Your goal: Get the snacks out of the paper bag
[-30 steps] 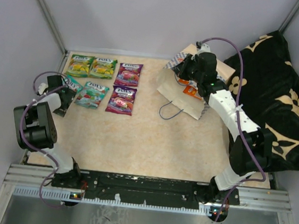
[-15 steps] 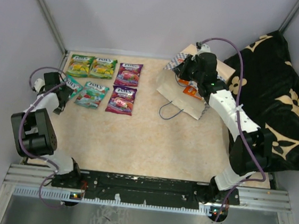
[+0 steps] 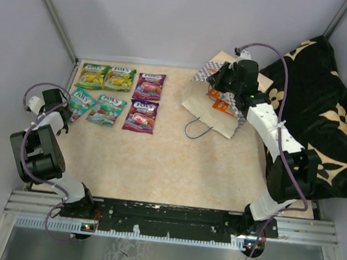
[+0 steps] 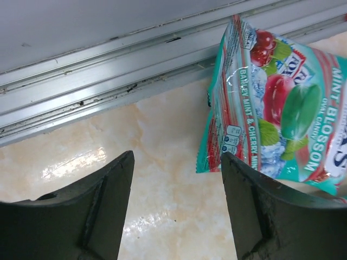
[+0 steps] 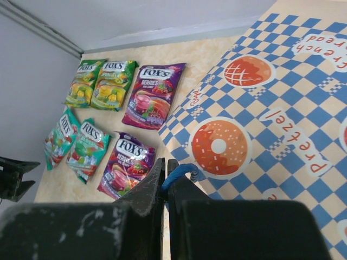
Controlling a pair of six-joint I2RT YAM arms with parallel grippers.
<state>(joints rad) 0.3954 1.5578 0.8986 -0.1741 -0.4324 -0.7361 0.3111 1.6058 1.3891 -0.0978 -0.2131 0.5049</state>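
Six snacks (image 3: 141, 115) on your beige marbled table (image 3: 176, 167), grey walls (image 3: 173, 18), paper bag (image 3: 215, 116) flat, mouth facing near-left, long axis diagonal, right gripper (image 5: 165, 162) pinching its blue cord (image 5: 179, 172), left gripper (image 4: 176, 161) spread.

This is looking like a robotics lab test cell: plain grey panel walls (image 3: 173, 18) are enclosing a beige marbled tabletop (image 3: 169, 167), and an aluminium rail (image 3: 324, 236) across the frame's bottom is carrying a black mounting bar (image 3: 171, 213).
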